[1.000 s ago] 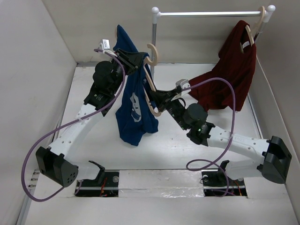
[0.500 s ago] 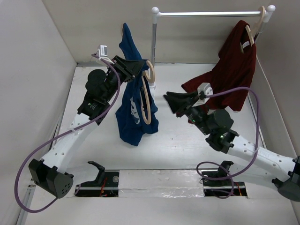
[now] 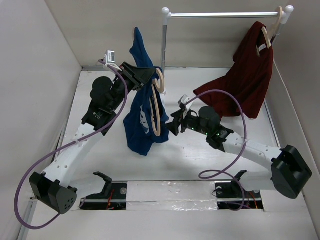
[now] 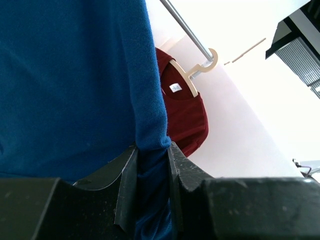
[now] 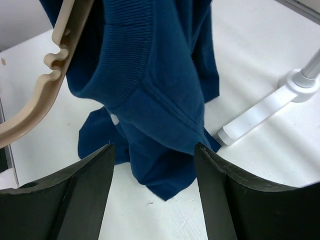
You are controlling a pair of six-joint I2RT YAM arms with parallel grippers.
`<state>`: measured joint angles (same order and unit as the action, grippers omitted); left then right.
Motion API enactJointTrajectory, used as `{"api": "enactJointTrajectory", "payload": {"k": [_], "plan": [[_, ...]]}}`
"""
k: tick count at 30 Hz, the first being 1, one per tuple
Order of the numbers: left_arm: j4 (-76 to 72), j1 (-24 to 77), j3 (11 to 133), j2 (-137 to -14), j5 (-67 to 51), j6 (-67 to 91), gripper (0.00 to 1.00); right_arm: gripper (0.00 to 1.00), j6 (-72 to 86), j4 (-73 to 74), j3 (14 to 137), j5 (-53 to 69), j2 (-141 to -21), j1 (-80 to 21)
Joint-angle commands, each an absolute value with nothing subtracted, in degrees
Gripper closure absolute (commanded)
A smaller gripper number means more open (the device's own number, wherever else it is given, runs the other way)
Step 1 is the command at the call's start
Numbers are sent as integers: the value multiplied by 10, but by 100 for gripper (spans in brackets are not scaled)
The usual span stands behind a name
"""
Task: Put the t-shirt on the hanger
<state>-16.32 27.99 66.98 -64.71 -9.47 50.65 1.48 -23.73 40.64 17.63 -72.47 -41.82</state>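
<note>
- Top view: the left claw was raised in the upper centre-left of the frame, at the hook end of the hanger.
- The t-shirt hung from that claw, draped beside the hanger, with its hem near the table.
- The right claw sat at centre frame, just right of the hanger's lower end, and I could not tell its state from here.
- A dark red shirt hung on the clothes rail at upper right.
- Left wrist view: the left claw was clamped on a fold of the t-shirt, which filled the left half of the frame.
- The dark red shirt on a second hanger showed behind.
- Right wrist view: the right claw stood wide apart, gripping nothing.
- The t-shirt hung beyond its fingers, the hanger was at upper left, and the rail's foot was at right.
</note>
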Motion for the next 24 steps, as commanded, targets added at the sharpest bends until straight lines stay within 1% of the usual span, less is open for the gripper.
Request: {"api": "enactJointTrajectory", "payload": {"k": [1,9,10,11,12,13,15,16,20,24], "plan": [[-223,277,672,-616,-105,514,100,30,-28,-265,454,191,-738,-426],[-228,277,669,-613,-108,519,100,36,-32,-301,484,189,-807,-432],[-231,277,669,-613,-109,520,100,39,-31,-311,483,189,-811,-439],[-245,277,658,-605,-109,527,100,47,-30,-315,483,189,-820,-439],[-252,277,652,-602,-106,532,100,58,-26,-318,483,183,-822,-446],[-258,277,648,-599,-101,535,100,78,-21,-319,480,175,-822,-451],[-266,277,643,-593,-77,539,100,97,-11,-327,462,154,-811,-460],[-277,277,639,-592,-67,541,100,100,-3,-338,454,150,-808,-470],[-373,277,597,-594,-24,577,100,100,38,-367,406,132,-782,-486],[-441,277,577,-612,-10,612,100,100,63,-367,364,122,-758,-512]]}}
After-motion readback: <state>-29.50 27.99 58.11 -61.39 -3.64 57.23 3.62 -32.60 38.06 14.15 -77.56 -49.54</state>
